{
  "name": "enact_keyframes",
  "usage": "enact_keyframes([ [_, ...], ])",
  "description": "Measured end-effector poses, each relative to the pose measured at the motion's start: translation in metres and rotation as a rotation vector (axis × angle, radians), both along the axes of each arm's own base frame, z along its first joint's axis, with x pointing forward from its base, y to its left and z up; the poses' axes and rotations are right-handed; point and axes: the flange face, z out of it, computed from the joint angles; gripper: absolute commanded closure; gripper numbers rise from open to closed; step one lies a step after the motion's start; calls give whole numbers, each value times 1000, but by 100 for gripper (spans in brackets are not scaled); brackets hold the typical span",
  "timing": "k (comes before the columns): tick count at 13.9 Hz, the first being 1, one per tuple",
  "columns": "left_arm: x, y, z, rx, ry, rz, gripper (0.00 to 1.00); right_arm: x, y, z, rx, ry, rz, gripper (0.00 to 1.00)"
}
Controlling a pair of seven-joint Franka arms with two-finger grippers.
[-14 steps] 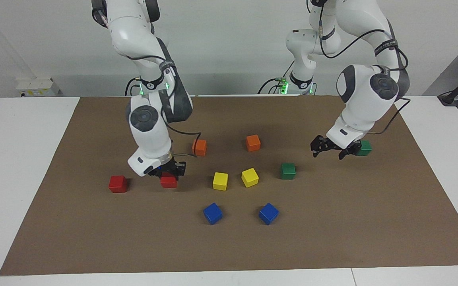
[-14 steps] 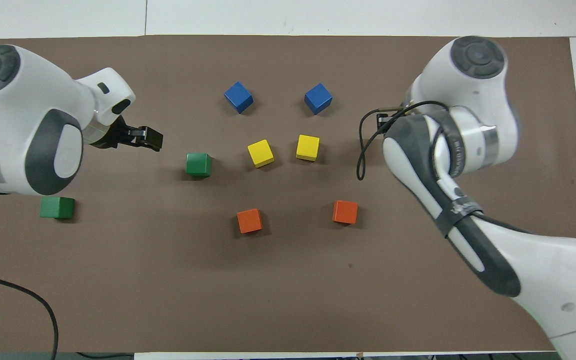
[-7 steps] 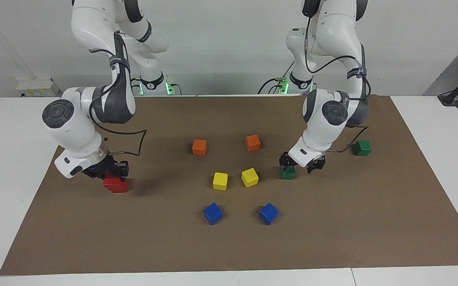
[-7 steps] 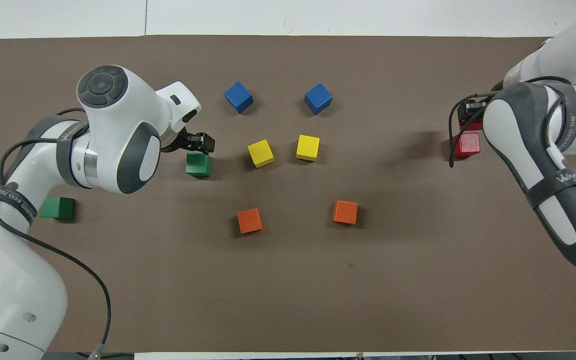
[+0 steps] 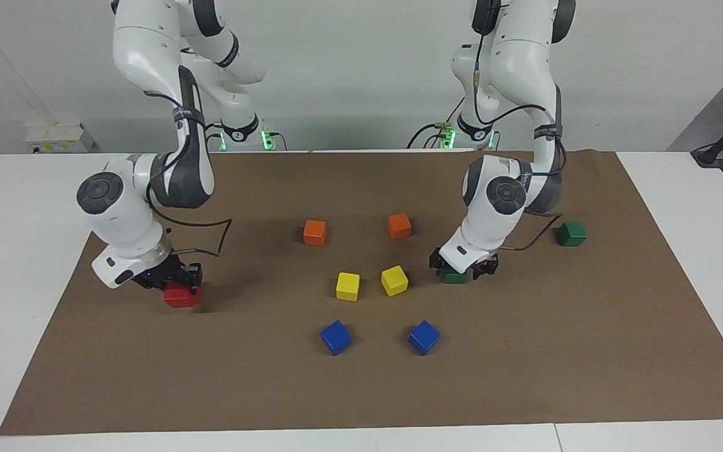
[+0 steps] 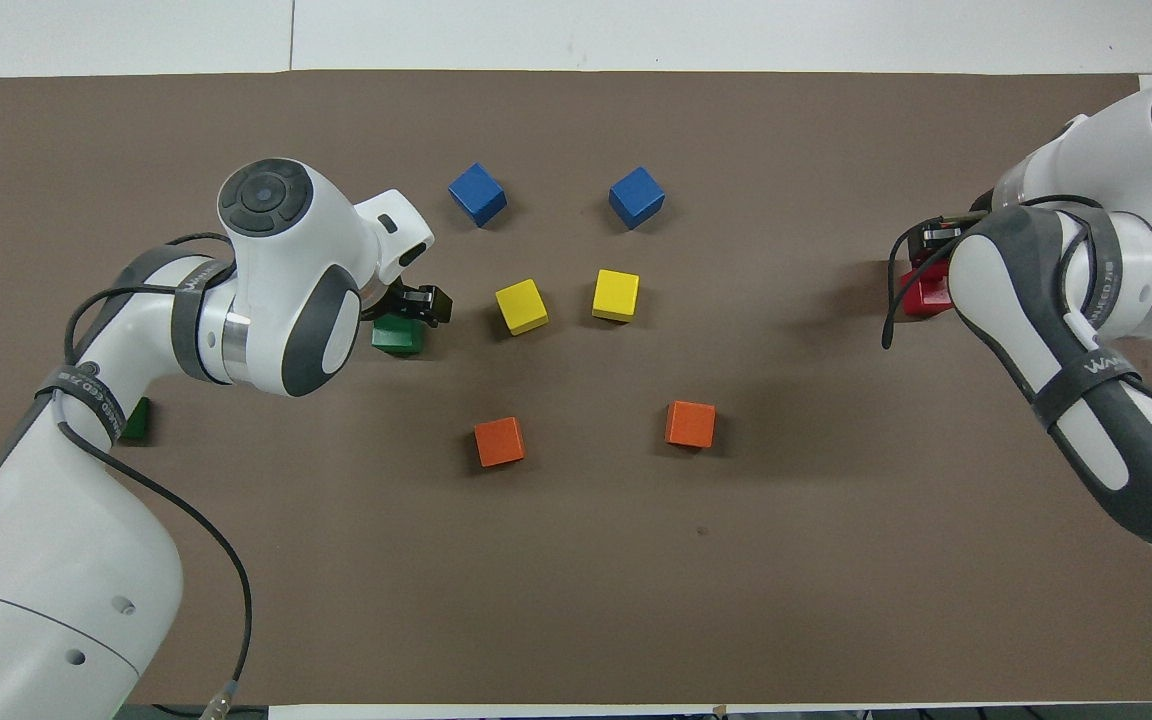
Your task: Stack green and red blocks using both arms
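My right gripper (image 5: pixel 176 279) is low at the right arm's end of the mat, shut on a red block. It holds that block above the other red block (image 5: pixel 181 297), which also shows in the overhead view (image 6: pixel 926 295). The held block is partly hidden by the gripper. My left gripper (image 5: pixel 463 271) is open and down around a green block (image 5: pixel 455 277) beside the yellow cubes; both show in the overhead view, the gripper (image 6: pixel 416 308) and the block (image 6: pixel 398 337). The second green block (image 5: pixel 571 233) sits alone toward the left arm's end.
Two orange cubes (image 5: pixel 314 233) (image 5: pixel 400 226) lie nearer the robots than two yellow cubes (image 5: pixel 348 286) (image 5: pixel 394 280). Two blue cubes (image 5: pixel 336 337) (image 5: pixel 424 337) lie farthest from the robots. All rest on a brown mat (image 5: pixel 524 376).
My right gripper carried a red block from mid-table to the other red block. My left gripper moved from the outer green block to the inner one and came down around it.
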Motion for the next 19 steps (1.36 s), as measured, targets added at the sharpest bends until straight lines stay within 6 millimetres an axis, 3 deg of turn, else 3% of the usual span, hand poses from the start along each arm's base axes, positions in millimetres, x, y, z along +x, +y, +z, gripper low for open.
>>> enact_keyframes([
  [3, -7, -2, -10, 4, 5, -6, 0, -6, -11, -2, 1, 6, -15, 100],
  [4, -7, -1, -12, 4, 3, 0, 8, -7, -12, -2, 1, 7, -17, 100],
  [5, -7, -1, -13, 2, -5, 9, 36, -9, -12, -2, 1, 9, -17, 100],
  [7, -9, 1, -18, 2, -8, 19, 100, -12, -12, -4, 2, 17, -17, 100],
  [14, -6, 10, -13, 9, -4, 36, 100, -18, -8, -5, 4, 26, -12, 100],
  [16, 2, 30, 15, 15, 14, 70, 100, -21, -7, -4, 5, 29, -10, 100],
  [17, 5, 52, 40, 15, 24, 86, 100, -22, -7, -4, 5, 29, -10, 100],
  [19, 1, 118, 100, 5, 48, 84, 100, -22, -7, -4, 5, 30, -10, 100],
])
